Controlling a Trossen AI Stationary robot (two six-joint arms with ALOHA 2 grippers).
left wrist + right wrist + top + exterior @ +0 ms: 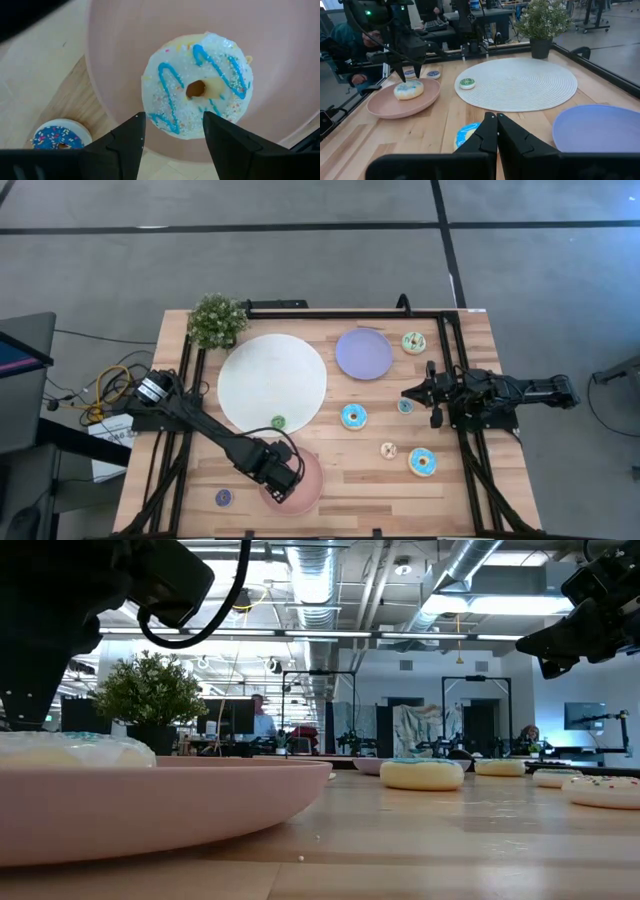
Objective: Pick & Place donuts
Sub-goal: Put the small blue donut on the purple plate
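A white donut with blue drizzle [197,87] lies flat on the pink plate [308,485] near the table's front, left of centre; the right wrist view shows this donut [409,90] too. My left gripper [171,122] points straight down over it, open, its fingertips just above the donut's top; I see no touch. My right gripper [496,117] is shut on nothing and hovers level at the table's right side [408,392]. A mini blue donut [223,497] sits on the wood left of the pink plate. A mini green donut [278,422] rests on the white round mat [272,375].
Right of centre on the wood lie a light blue donut [353,417], a small blue one [404,406], a beige mini [389,450] and a sprinkled one [422,462]. A pale green donut [413,341] sits beside the lilac plate [363,353]. A potted plant [215,320] stands far left.
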